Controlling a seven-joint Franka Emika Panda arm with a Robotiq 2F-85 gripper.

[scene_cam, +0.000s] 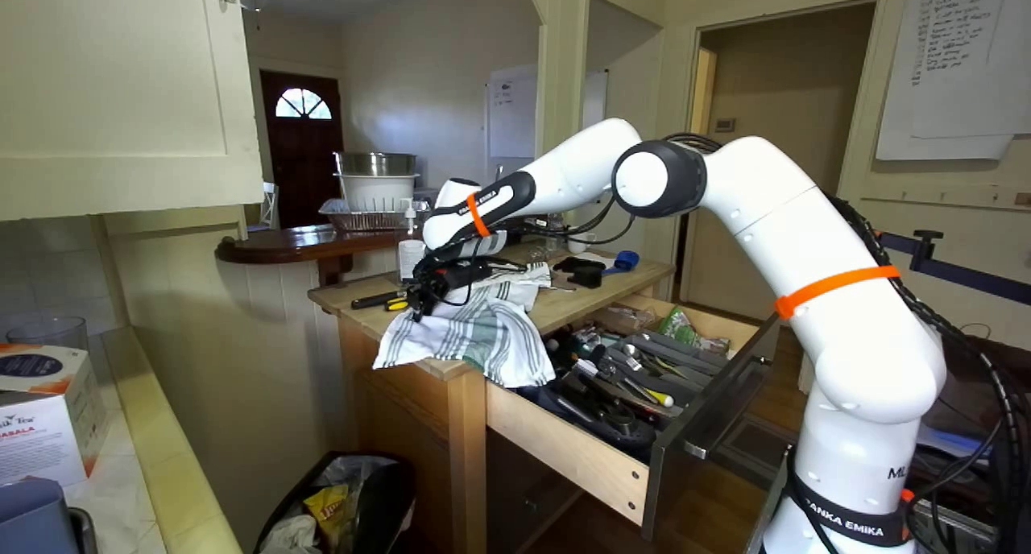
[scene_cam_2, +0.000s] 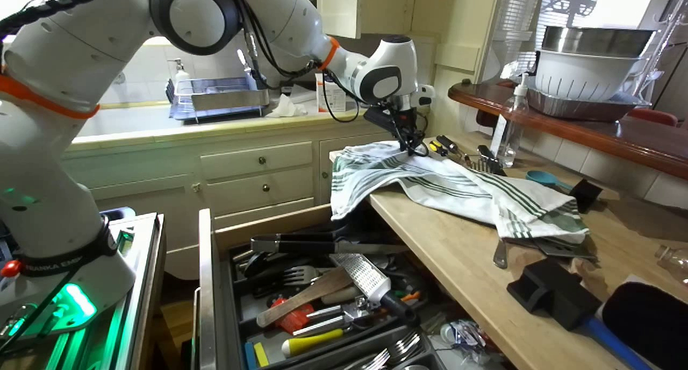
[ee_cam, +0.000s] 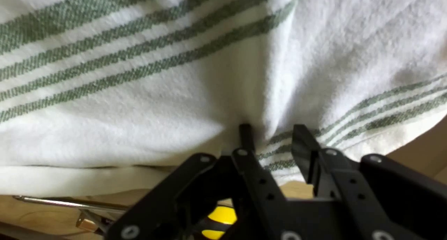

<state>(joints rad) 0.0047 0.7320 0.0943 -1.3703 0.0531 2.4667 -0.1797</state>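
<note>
One striped towel (scene_cam_2: 457, 190) is draped on the desk (scene_cam_2: 446, 235), mostly stretched lower-right from beneath the jaws in an exterior view. Jaws are partly spread, nothing visibly clasped.

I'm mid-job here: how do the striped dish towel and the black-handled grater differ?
The dish towel is white cloth with green stripes; the grater is perforated metal with a black handle. The dish towel drapes over the edge of the countertop; the grater lies inside the open drawer. The gripper is at the dish towel, apart from the grater. Both are kitchen items.
</note>
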